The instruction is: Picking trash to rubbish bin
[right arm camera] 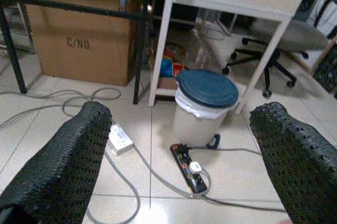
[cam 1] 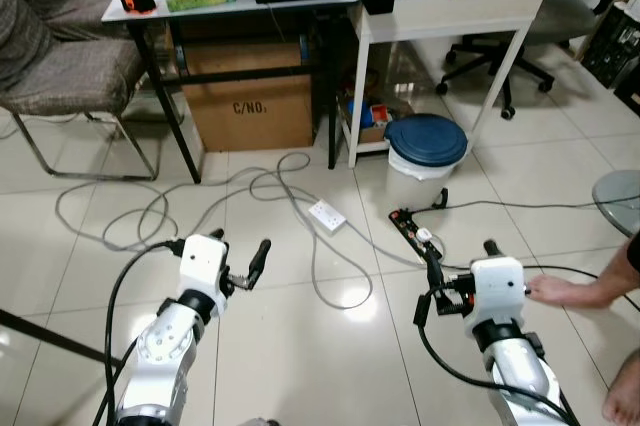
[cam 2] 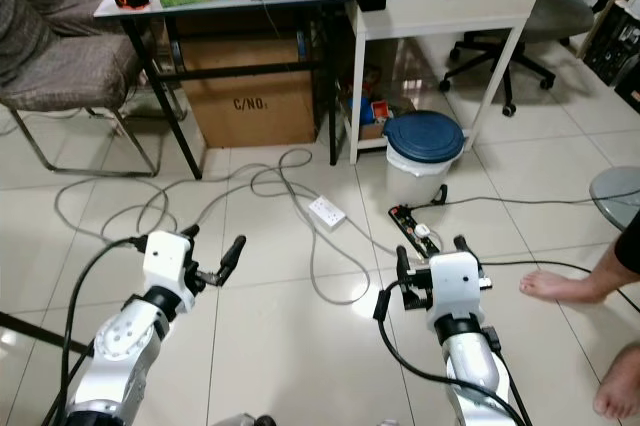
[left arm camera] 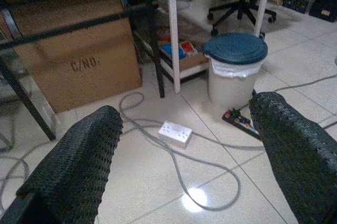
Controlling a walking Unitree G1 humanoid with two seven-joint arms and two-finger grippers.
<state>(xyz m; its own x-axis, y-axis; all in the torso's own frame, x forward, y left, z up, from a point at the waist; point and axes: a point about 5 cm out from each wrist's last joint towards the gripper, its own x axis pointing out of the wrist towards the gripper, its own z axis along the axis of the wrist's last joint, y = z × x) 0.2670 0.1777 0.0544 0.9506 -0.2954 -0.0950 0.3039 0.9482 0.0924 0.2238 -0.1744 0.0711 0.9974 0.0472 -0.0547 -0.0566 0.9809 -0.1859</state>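
Fingers point(left arm camera: 73, 171) of the left gripper point(cam 1: 243, 268) stand spread and empty, and the right gripper point(cam 2: 402, 284) is likewise released, holding nothing; both hover high over the tiled floor point(cam 1: 300, 346), probably kept wide so they are ready to close on litter. Ahead of them a grey cable point(cam 1: 300, 206) loops round a white socket point(cam 1: 326, 214), and a black power strip point(right arm camera: 190, 169) lies just beside the bin point(cam 1: 426, 146). With its blue lid on, the bin sits by the white bench point(cam 1: 470, 6). No trash is plainly visible, though small scraps could be missed. A person's bare foot point(cam 2: 560, 286) rests near the right arm.
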